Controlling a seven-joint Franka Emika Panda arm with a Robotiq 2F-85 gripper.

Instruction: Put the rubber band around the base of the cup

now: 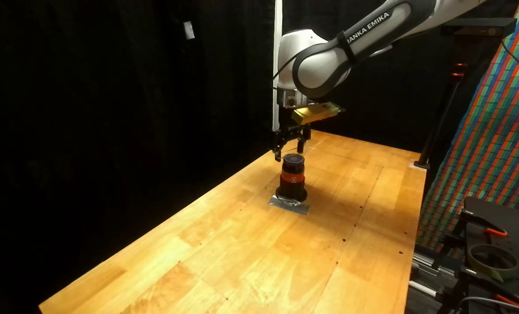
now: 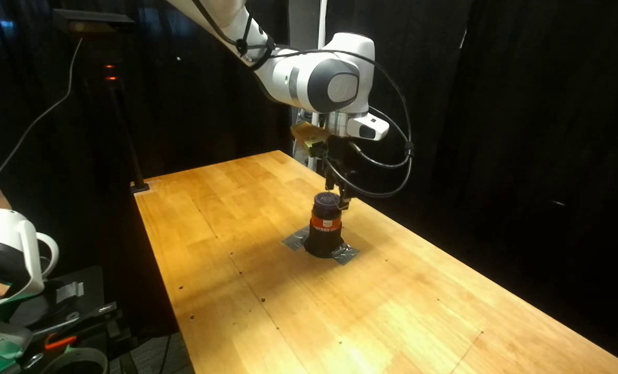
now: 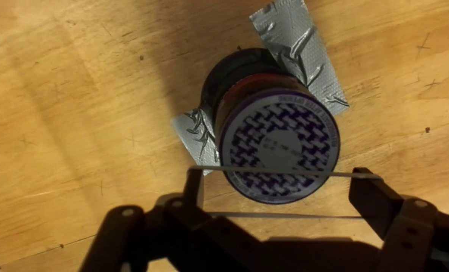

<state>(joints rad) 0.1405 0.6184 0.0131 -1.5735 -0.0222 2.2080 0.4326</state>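
The dark cup with an orange band round its middle stands upright on the table, in both exterior views (image 1: 293,178) (image 2: 325,224). In the wrist view its patterned purple-and-white top (image 3: 281,145) faces up. My gripper (image 3: 279,172) is open, its fingers wide apart, close to the cup's top and offset to one side of it in both exterior views (image 1: 289,154) (image 2: 337,195). The tan rubber band (image 3: 277,171) is stretched around both fingers. In the wrist view one strand crosses over the cup's top, the other lies beyond its rim. The cup's base is partly hidden there.
Silver tape (image 3: 307,56) holds the cup's base to the wooden table (image 1: 242,261), with pieces on two sides (image 2: 346,254). A dark post (image 1: 434,117) stands at a table corner. A black side surface with a tape roll (image 1: 494,261) is beside the table.
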